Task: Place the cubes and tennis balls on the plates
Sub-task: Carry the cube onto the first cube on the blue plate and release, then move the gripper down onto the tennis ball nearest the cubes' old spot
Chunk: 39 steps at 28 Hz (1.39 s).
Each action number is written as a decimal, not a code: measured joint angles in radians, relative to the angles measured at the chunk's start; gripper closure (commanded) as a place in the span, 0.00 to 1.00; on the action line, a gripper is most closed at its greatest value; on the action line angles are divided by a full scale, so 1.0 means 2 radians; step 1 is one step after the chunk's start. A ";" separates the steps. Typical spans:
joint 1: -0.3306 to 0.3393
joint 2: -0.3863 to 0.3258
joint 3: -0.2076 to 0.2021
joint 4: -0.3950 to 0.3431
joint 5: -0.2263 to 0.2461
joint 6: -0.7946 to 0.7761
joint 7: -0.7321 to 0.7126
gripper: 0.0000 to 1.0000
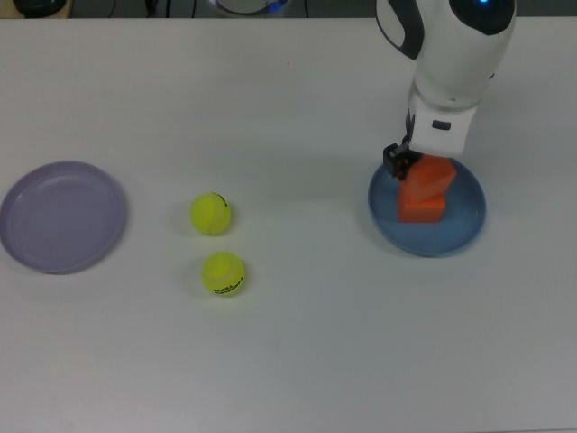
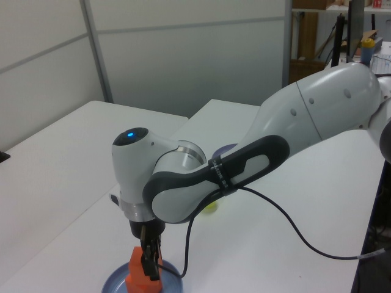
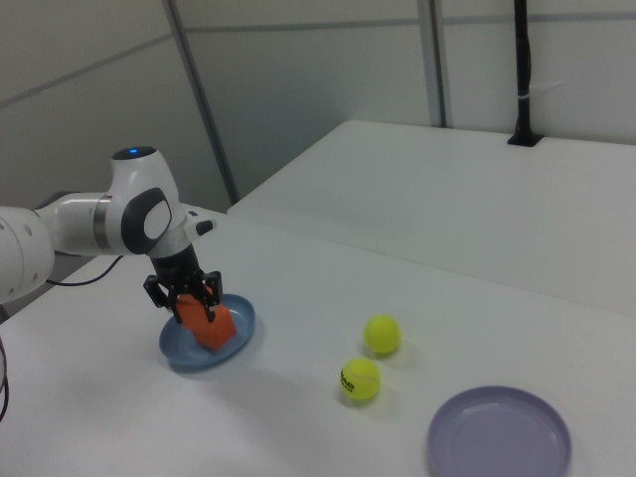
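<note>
in the top view the white robot arm (image 1: 455, 54) is cut off by the upper edge of the frame, and its wrist covers the upper part of the two matte orange foam cubes (image 1: 424, 191), so where one cube ends and the other begins cannot be told. in the left view the round blue plastic plate (image 2: 119, 282) runs off the bottom edge, one fuzzy yellow-green tennis ball (image 2: 212, 206) only peeks from behind the arm at frame centre, and the other ball is hidden. in the right view the arm leaves the left edge.
</note>
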 measured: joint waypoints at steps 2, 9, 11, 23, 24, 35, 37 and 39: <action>0.000 0.000 0.000 0.001 0.000 0.000 0.000 0.03; -0.001 0.000 0.000 0.001 0.000 0.000 0.060 0.00; -0.002 -0.001 -0.001 0.002 0.000 0.000 0.062 0.00; -0.006 -0.075 -0.033 0.008 0.003 -0.038 0.064 0.00; -0.006 -0.081 -0.044 0.008 0.006 -0.045 0.064 0.00; -0.069 -0.092 -0.160 -0.009 0.062 -0.058 0.060 0.00; -0.080 -0.089 -0.164 -0.016 0.063 -0.058 0.060 0.00; -0.084 -0.084 -0.171 -0.021 0.063 -0.058 0.060 0.00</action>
